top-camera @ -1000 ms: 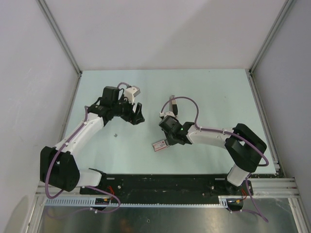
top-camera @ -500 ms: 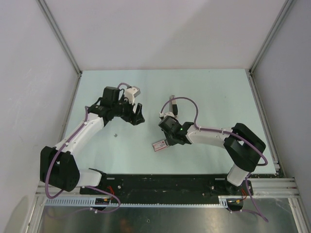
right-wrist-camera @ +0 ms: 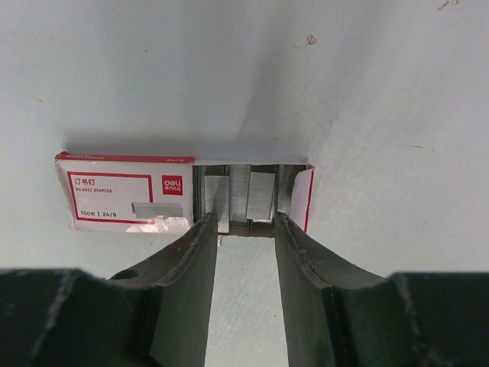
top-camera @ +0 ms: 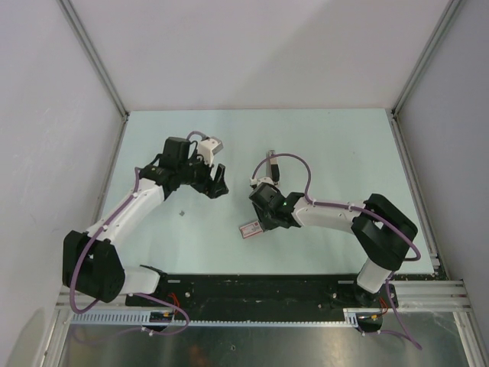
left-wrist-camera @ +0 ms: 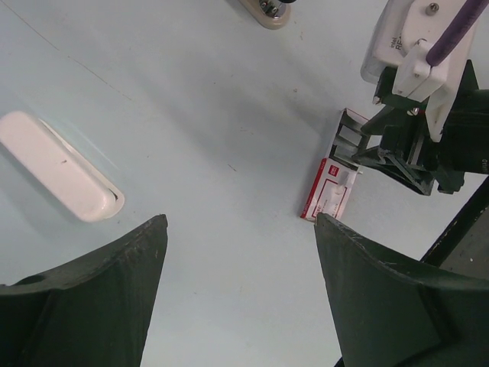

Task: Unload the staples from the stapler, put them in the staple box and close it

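A white oblong object (left-wrist-camera: 57, 174) lies flat on the table at the left of the left wrist view; I cannot make it out in the top view. My left gripper (left-wrist-camera: 238, 222) (top-camera: 217, 183) hovers open to its right with only bare table between the fingers. Grey strips of staples (right-wrist-camera: 260, 193) lie in the pulled-out tray of a red-and-white staple box (right-wrist-camera: 122, 200) (top-camera: 250, 228). One strip (right-wrist-camera: 220, 202) sticks slightly out of the tray by a fingertip. My right gripper (right-wrist-camera: 243, 218) (top-camera: 266, 215) stands open at that tray end, holding nothing.
A tiny grey bit (top-camera: 181, 213) lies on the table below the left arm. A beige part with screws (left-wrist-camera: 267, 11) shows at the top edge of the left wrist view. White walls enclose the pale table (top-camera: 344, 153) on three sides.
The left wrist has not moved. The right arm and the staple box stay where they were.
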Tool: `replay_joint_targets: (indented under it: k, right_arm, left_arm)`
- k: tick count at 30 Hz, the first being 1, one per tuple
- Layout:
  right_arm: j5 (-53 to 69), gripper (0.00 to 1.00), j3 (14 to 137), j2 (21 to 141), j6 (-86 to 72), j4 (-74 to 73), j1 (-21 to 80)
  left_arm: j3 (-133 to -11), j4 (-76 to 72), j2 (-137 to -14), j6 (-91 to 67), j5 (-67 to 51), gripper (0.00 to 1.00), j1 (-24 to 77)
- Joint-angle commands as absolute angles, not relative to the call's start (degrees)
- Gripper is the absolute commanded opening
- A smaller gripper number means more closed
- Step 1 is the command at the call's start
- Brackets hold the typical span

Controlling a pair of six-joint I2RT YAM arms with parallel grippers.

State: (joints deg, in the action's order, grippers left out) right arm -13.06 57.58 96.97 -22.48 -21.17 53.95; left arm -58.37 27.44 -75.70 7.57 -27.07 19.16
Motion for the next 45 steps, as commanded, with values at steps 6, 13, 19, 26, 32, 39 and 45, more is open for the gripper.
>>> replay_joint_targets:
  k: [6,13,19,26,32,39,45]
  right_arm:
    - [-12.29,0.34,59.67,89.18,-24.22,-21.65,52.69]
    - [-8.64,0.07,59.65,88.03,-24.78,-22.83,48.97]
    - [-5.72,0.00,59.54,92.00,-25.21,-21.25,49.77]
    - [-3.65,0.00,59.56,95.80,-25.49,-20.14,49.96]
    - [-3.59,0.00,59.43,97.33,-25.33,-20.13,49.68]
    - [-1.89,0.00,59.37,96.87,-25.11,-19.34,49.09]
    - [3.09,0.08,59.17,89.43,-26.53,-18.82,45.55]
  left_arm:
    - [-58.50,27.56,-74.58,11.70,-26.53,0.83,20.04]
    - [-58.65,27.57,-75.13,11.75,-26.43,0.82,20.58]
    - [-58.39,27.67,-75.07,12.02,-26.16,0.82,20.75]
    - [-58.23,27.97,-75.27,12.86,-26.21,0.82,21.14]
    - [-57.94,28.21,-75.70,13.48,-26.07,0.82,21.87]
    - [-57.30,28.44,-75.77,15.31,-25.58,0.83,23.30]
    - [-54.04,28.78,-77.45,21.64,-24.20,0.82,26.74]
